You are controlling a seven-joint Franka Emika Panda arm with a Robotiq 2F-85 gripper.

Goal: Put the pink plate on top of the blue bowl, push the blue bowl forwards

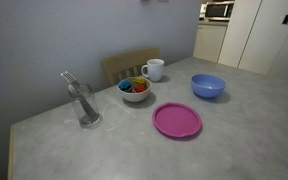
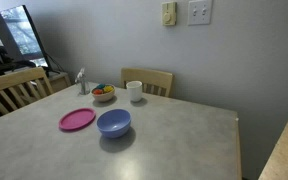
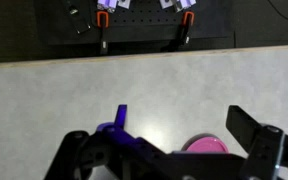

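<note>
The pink plate (image 1: pixel 177 120) lies flat on the grey table (image 1: pixel 246 132), apart from the blue bowl (image 1: pixel 208 86), which stands upright and empty beside it. Both also show in an exterior view: the plate (image 2: pixel 77 120) and the bowl (image 2: pixel 114 124). No arm shows in either exterior view. In the wrist view my gripper (image 3: pixel 164 135) is open and empty above the table. The rim of the pink plate (image 3: pixel 209 147) shows at the bottom edge between its fingers. The blue bowl shows partly behind the left finger in the wrist view.
A white bowl with colourful contents (image 1: pixel 135 89), a white mug (image 1: pixel 154 69) and a glass holding utensils (image 1: pixel 84 103) stand at the table's wall side. A wooden chair (image 2: pixel 149 80) is behind them and another chair (image 2: pixel 14 90) is at the table's end.
</note>
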